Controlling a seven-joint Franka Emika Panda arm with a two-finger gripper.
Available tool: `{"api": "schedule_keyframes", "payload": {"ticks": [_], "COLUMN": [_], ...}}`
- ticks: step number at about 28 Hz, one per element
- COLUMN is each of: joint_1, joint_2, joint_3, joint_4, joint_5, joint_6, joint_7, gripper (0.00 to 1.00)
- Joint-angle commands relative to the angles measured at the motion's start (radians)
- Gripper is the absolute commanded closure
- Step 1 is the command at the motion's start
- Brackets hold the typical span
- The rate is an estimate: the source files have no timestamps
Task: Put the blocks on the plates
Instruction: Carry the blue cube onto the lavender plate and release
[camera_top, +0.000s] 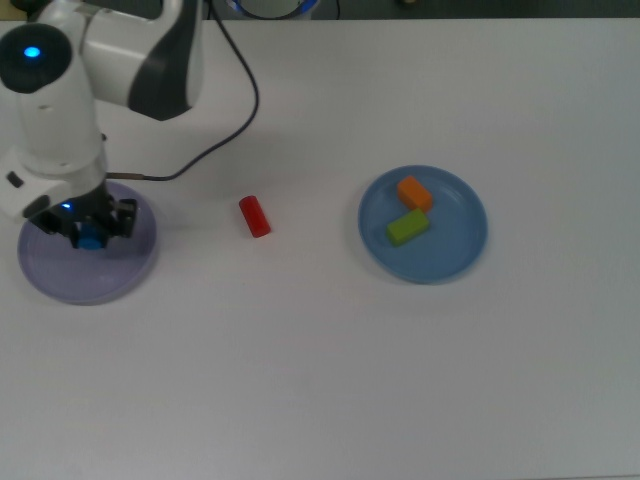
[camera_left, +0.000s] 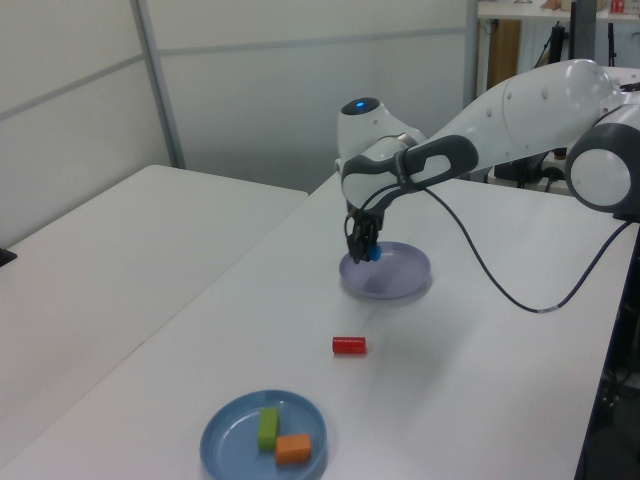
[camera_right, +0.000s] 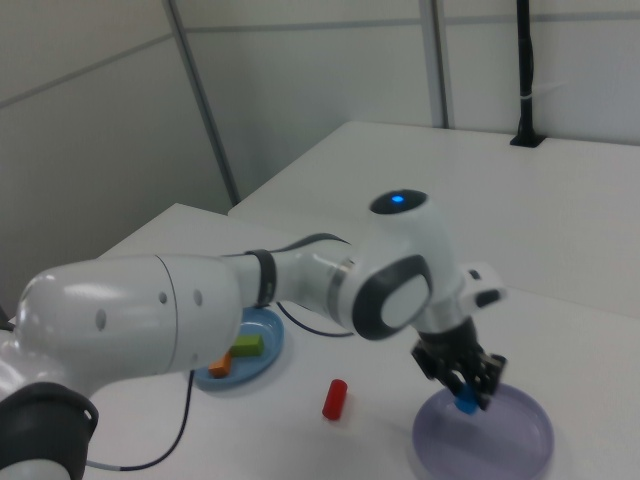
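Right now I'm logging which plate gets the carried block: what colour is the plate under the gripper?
Pale lavender-purple plate, below the gripper; the top view shows it best.

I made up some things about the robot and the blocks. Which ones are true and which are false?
1. The gripper holds the blue block above the purple plate. True.
2. The red block lies on the blue plate. False: it lies on the table between the two plates.
3. The orange block and green block sit on the blue plate. True.
4. The purple plate already has three blocks on it. False: none rests there.
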Motion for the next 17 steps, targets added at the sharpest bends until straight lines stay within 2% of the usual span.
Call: {"api": "schedule_keyframes", "payload": {"ticks": [1, 2, 5, 12, 16, 17], "joint_1": [-0.009, -0.009, -0.011, -0.008, -0.009, -0.008], "joint_2": [0.026, 0.031, 0.036, 0.033, 0.022, 0.017], "joint_3": [0.007, 0.007, 0.007, 0.007, 0.007, 0.008], "joint_4": [-0.002, -0.002, -0.007, -0.013, -0.024, -0.024], "joint_5": [0.020, 0.020, 0.018, 0.020, 0.020, 0.023], "joint_6": [-0.010, -0.010, -0.010, -0.020, -0.026, -0.027], "joint_7": [-0.029, -0.026, -0.026, -0.016, -0.023, -0.024], "gripper": [0.69, 0.61, 0.51, 0.31, 0.29, 0.22]}}
